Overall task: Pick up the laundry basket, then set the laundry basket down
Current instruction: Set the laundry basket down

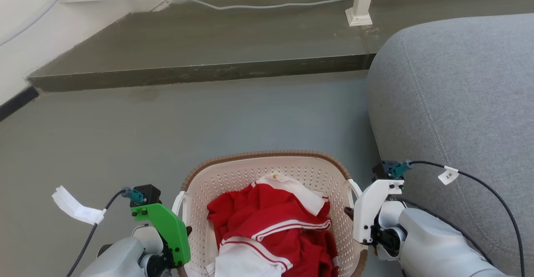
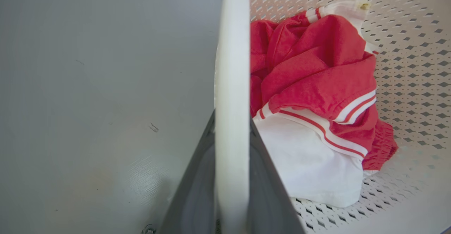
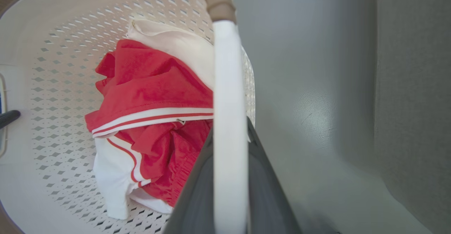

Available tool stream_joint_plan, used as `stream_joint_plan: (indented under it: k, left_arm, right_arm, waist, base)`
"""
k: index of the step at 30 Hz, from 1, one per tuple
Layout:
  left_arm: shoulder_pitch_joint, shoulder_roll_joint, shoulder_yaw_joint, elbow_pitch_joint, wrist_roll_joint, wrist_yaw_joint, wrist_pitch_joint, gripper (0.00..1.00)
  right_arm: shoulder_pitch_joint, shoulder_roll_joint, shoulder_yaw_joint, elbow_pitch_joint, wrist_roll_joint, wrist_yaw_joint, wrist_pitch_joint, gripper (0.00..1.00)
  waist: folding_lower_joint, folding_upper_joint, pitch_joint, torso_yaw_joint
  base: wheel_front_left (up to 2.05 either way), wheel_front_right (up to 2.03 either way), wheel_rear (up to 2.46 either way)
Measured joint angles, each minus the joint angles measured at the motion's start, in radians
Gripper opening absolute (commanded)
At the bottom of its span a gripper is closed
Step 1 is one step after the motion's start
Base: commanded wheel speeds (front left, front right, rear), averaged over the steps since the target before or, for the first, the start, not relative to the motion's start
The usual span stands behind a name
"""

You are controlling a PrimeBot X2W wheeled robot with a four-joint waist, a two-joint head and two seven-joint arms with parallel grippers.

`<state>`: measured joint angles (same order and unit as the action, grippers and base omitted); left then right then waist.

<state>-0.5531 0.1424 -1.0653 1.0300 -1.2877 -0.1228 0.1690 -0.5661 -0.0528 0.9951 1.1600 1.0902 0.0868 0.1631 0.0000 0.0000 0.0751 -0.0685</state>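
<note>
The grey sofa (image 1: 459, 101) stands on the right. The laundry basket (image 1: 267, 172) is just beside it, over the grey floor (image 1: 208, 118); I cannot tell if it rests there or hangs. It holds only red and white clothes (image 1: 271, 222), so it should be light. Its plastic looks stiff but smooth, so the side handles are the best grip. The left hand (image 2: 232, 128) is closed on the left handle (image 2: 232, 50), and the right hand (image 3: 230, 131) on the right handle (image 3: 229, 68).

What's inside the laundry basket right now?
A crumpled pile of red and white clothes lies in the basket, with bare perforated floor around it. Anything beneath the pile is covered, so I cannot tell what else is there.
</note>
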Motion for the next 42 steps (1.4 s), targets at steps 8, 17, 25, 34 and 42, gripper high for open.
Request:
stream_joint_plan:
  k: [8,17,25,34,42]
  left_arm:
    - [-0.014,0.007,0.001,-0.006,0.0,0.0,-0.023,0.0]
    - [-0.056,0.032,0.001,-0.033,0.0,0.0,-0.059,0.0]
    - [-0.108,0.067,0.002,-0.058,0.007,0.0,-0.103,0.0]
    - [-0.166,0.101,0.003,-0.094,0.016,0.0,-0.157,0.0]
    - [-0.214,0.131,0.006,-0.127,0.028,0.0,-0.208,0.0]
  right_arm:
    - [-0.023,0.0,0.008,-0.004,0.002,-0.001,-0.023,0.0]
    - [-0.062,0.001,0.008,-0.022,0.002,-0.018,-0.063,0.0]
    - [-0.113,0.002,0.01,-0.06,0.002,-0.036,-0.105,0.0]
    - [-0.168,-0.001,0.009,-0.093,0.004,-0.064,-0.164,0.0]
    - [-0.212,-0.001,0.009,-0.119,0.004,-0.086,-0.231,0.0]
  waist:
    - [0.0,0.0,0.045,0.0]
    - [0.0,0.0,0.13,0.001]
    - [0.0,0.0,0.229,0.0]
    - [0.0,0.0,0.352,-0.004]
    - [0.0001,0.0,0.466,-0.008]
  base:
    - [0.0,0.0,0.0]
    - [0.0,0.0,0.0]
    - [0.0,0.0,0.0]
    - [0.0,0.0,0.0]
    - [0.0,0.0,0.0]
